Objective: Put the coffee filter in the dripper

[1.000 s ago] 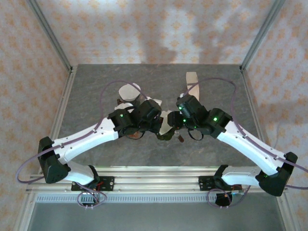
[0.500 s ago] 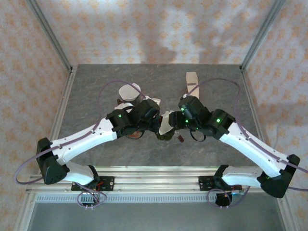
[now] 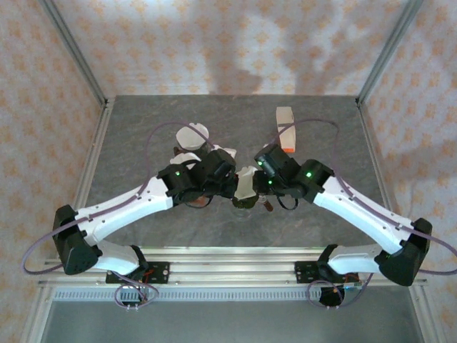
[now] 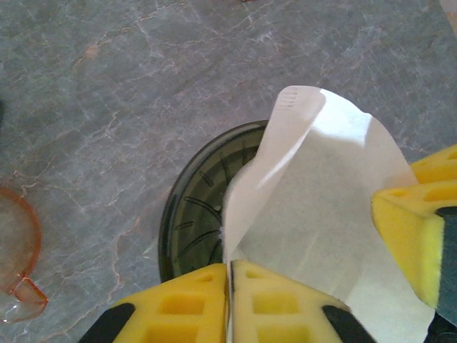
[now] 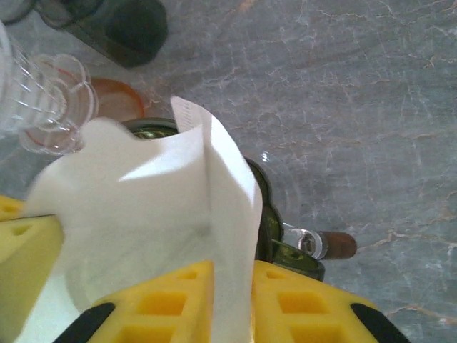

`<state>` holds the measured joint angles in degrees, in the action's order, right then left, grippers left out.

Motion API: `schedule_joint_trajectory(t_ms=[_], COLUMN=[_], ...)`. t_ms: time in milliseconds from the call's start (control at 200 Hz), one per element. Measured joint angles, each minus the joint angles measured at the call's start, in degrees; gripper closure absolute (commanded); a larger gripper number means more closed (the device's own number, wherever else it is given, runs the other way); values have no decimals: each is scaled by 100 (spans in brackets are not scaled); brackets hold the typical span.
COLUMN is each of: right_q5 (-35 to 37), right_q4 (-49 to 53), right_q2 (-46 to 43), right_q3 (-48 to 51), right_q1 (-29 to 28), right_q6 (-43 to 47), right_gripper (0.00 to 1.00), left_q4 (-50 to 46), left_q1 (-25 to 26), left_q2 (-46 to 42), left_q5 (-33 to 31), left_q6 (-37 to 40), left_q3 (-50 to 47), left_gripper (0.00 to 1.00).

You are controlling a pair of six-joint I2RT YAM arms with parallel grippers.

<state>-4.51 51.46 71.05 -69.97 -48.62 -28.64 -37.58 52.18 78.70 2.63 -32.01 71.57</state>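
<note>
The white paper coffee filter hangs half-opened between both grippers, just above the dark dripper. In the left wrist view the filter rises over the dripper's ribbed bowl, and my left gripper is shut on the filter's near edge. The right wrist view has the filter covering most of the dripper rim. My right gripper is closing on a fold of the filter. From above, the left gripper and the right gripper face each other across the filter.
A pink glass cup stands left of the dripper, and a clear glass vessel with an orange saucer lies behind it. A white and orange box and a white cup sit farther back. Metal frame posts border the table.
The right arm has come down a little and its jaws are closing on a fold. The left arm has barely moved.
</note>
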Motion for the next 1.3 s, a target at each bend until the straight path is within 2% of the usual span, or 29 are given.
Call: schedule_joint_trajectory(t_ms=[210, 305, 410, 575, 751, 821, 906, 1051, 1111, 1211, 1301], right_q5=[4, 4, 26, 87, 184, 197, 197, 201, 199, 236, 304], right_q4=[44, 57, 109, 197, 216, 240, 269, 278, 315, 404, 468], right_q2=[22, 22, 22, 20, 4, 35, 142, 258, 273, 332, 413], right_q3=[-2, -4, -33, -199, -317, -334, -376, -387, -415, -577, -730], right_q1=[0, 0, 0, -11, -11, -11, -11, -11, -11, -11, -11], right_q6=[44, 46, 94, 188, 345, 387, 446, 605, 693, 841, 968], right_gripper=[86, 84, 77, 52, 49, 51, 59, 82, 91, 98, 100], left_q4=[20, 46, 59, 61, 59, 61, 63, 61, 63, 116, 131], left_q1=[-22, -31, -85, -122, -136, -164, -199, -208, -208, -208, -208], left_q2=[-240, -396, -448, -431, -431, -431, -431, -431, -433, -470, -514], left_q5=[-17, -50, -52, -52, -52, -52, -52, -48, -48, -22, 0], left_q6=[-57, -68, -55, -55, -55, -55, -57, -57, -59, -85, -105], left_q3=[-138, -157, -157, -197, -271, -280, -293, -356, -365, -422, -461], left_gripper=[65, 64, 64, 64, 64, 64, 64, 64, 58, 50, 47])
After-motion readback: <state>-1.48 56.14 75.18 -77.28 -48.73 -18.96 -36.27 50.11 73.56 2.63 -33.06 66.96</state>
